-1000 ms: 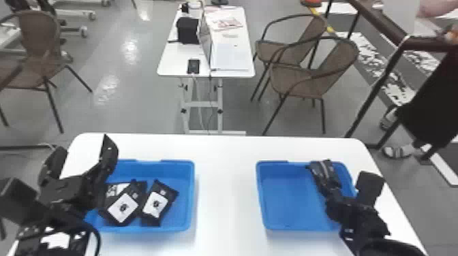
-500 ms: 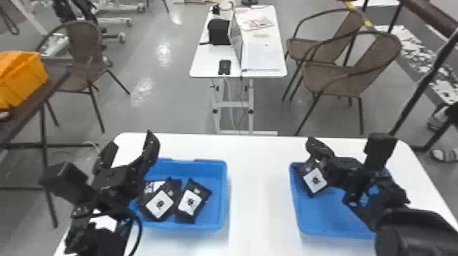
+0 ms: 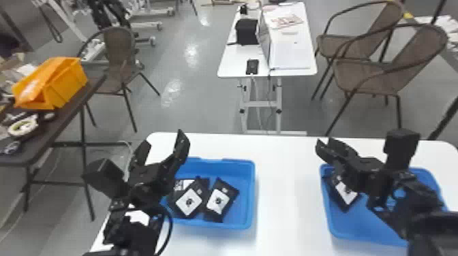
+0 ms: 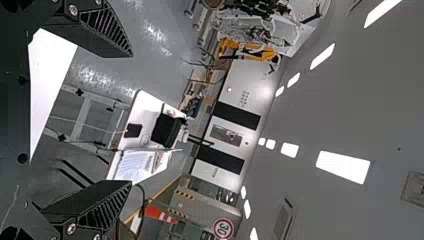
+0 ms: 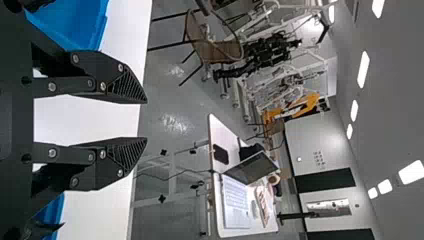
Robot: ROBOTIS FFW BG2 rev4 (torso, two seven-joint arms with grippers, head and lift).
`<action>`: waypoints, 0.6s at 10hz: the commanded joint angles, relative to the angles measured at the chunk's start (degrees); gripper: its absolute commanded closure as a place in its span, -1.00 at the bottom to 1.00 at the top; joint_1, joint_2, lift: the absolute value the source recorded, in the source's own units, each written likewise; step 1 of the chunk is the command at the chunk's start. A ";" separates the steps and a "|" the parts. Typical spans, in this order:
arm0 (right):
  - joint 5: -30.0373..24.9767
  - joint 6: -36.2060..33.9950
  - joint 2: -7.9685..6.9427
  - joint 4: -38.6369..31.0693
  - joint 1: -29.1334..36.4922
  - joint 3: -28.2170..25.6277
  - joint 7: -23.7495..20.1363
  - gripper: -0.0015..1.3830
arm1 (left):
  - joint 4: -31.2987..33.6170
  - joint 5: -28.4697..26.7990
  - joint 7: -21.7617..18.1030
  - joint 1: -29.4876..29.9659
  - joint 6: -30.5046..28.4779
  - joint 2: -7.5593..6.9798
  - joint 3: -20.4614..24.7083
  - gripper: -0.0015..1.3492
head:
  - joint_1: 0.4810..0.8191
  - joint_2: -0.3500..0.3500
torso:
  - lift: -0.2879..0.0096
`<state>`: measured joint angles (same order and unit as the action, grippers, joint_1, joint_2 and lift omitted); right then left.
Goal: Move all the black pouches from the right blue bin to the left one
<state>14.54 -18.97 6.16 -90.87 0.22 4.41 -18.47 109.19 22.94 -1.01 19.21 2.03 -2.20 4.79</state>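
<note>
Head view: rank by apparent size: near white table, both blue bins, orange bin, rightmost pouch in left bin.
1. near white table
2. left blue bin, right blue bin: arms partly cover both, unsure between them
3. orange bin
4. rightmost pouch

smooth blue plastic bins (image 3: 243, 207), matt-looking black pouches (image 3: 213, 216), smooth white tabletop (image 3: 289, 190), glossy grey floor (image 3: 191, 105), woven-looking brown chairs (image 3: 417, 52)

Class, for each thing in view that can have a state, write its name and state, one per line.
Left black two-fingered gripper: wide open, empty.
Right black two-fingered gripper: partly open, empty.
Left blue rectangular bin: uncovered, holding pouches.
Its black, white-labelled pouches: lying labels up.
Right blue rectangular bin: uncovered, holding a similar pouch.
Laptop: open.
</note>
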 commanded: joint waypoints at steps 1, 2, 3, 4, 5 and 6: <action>-2.67 -3.09 0.08 -0.09 0.83 -2.38 -0.08 -0.89 | 0.06 0.00 -0.04 0.04 -0.27 0.00 -0.05 -0.82 | 0.27 0.44 | 1.00; -4.52 -4.85 0.08 0.34 1.36 -4.32 -0.08 -0.74 | -0.03 0.00 -0.04 -0.05 -0.36 -0.09 -0.05 -0.82 | 0.27 0.39 | 1.00; -5.22 -4.76 0.17 2.19 1.63 -6.43 -1.22 -0.66 | 0.06 0.00 -0.04 0.13 -0.27 0.00 0.04 -0.82 | 0.27 0.32 | 1.00; -6.89 -4.15 0.17 4.30 1.63 -7.92 -2.71 -0.64 | 0.06 0.00 -0.04 0.22 -0.27 0.00 0.22 -0.82 | 0.27 0.29 | 1.00; -8.03 -3.27 0.35 6.32 1.54 -8.45 -3.24 -0.63 | -0.03 0.00 -0.04 0.30 -0.27 0.00 0.30 -0.82 | 0.27 0.23 | 1.00; -8.65 -2.91 0.61 9.49 0.57 -8.54 -4.21 -0.63 | -0.03 0.00 -0.04 0.30 -0.09 0.09 0.22 -0.82 | 0.27 0.19 | 1.00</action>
<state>6.22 -22.06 6.61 -83.02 1.27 -4.03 -22.77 109.17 22.94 -1.05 19.49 1.82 -2.14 5.02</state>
